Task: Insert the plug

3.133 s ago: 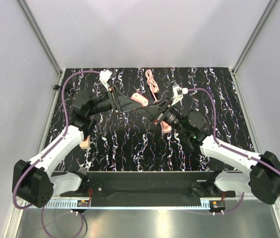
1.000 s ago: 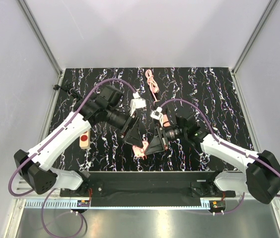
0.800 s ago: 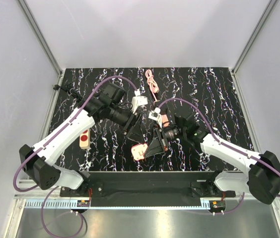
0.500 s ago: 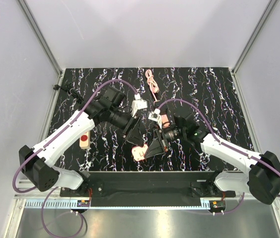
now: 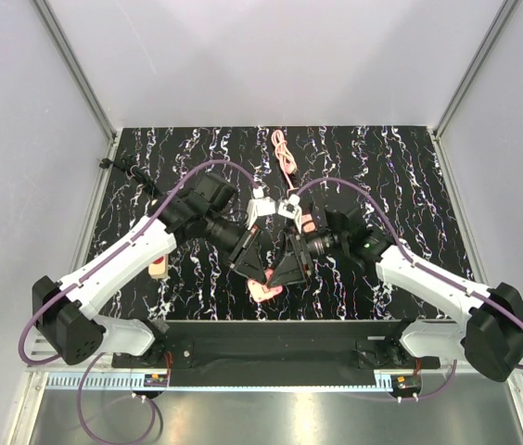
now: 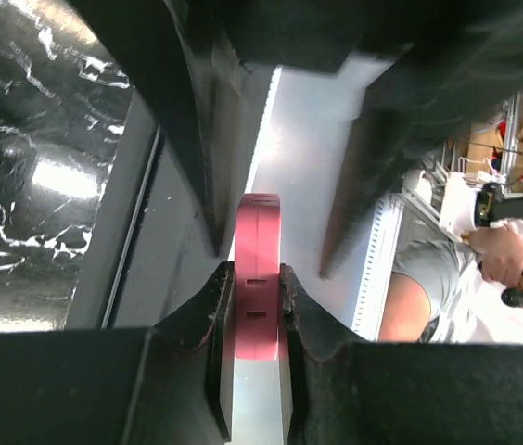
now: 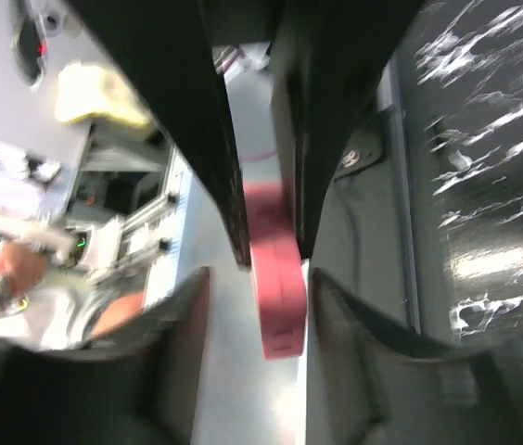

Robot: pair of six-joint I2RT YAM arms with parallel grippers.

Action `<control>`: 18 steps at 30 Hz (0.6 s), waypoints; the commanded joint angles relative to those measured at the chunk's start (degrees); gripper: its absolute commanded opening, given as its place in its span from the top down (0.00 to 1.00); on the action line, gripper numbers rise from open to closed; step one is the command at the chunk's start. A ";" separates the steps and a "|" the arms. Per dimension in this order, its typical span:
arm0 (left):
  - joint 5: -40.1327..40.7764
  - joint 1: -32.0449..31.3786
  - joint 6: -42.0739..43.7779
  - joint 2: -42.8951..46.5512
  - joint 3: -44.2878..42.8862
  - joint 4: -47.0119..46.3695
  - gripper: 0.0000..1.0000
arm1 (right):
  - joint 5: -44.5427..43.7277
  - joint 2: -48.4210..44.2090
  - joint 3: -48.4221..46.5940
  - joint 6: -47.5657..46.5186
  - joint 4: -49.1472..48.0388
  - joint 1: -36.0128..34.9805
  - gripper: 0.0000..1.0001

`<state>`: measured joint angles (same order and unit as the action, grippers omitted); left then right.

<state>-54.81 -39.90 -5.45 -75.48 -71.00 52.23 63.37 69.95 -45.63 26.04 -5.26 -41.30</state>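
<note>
Left pincer (image 6: 252,275): clenched on the pink power strip (image 6: 258,222).
Right pincer (image 7: 257,278): released, fingers flanking that strip.
Plug (image 5: 312,222): seemingly loose behind that pincer.
Remaining: grasp plug, insert.

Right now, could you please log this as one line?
left pincer: shut on plug | right pincer: open around plug | plug: not inserted
</note>
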 commanded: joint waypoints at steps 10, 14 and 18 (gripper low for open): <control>6.73 4.03 -14.83 5.07 2.53 -14.25 1.00 | -13.18 -7.10 2.99 9.54 -9.85 7.28 0.37; 7.17 5.01 -17.83 8.85 4.38 -20.67 1.00 | -13.89 -9.04 6.16 14.47 -17.85 9.30 0.37; 6.38 5.18 -19.24 10.70 5.70 -23.13 1.00 | -9.51 -6.42 7.22 24.28 -29.17 9.83 0.37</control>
<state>-47.77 -34.81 -21.63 -66.83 -65.91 35.62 51.83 62.52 -38.79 41.82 -22.44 -31.83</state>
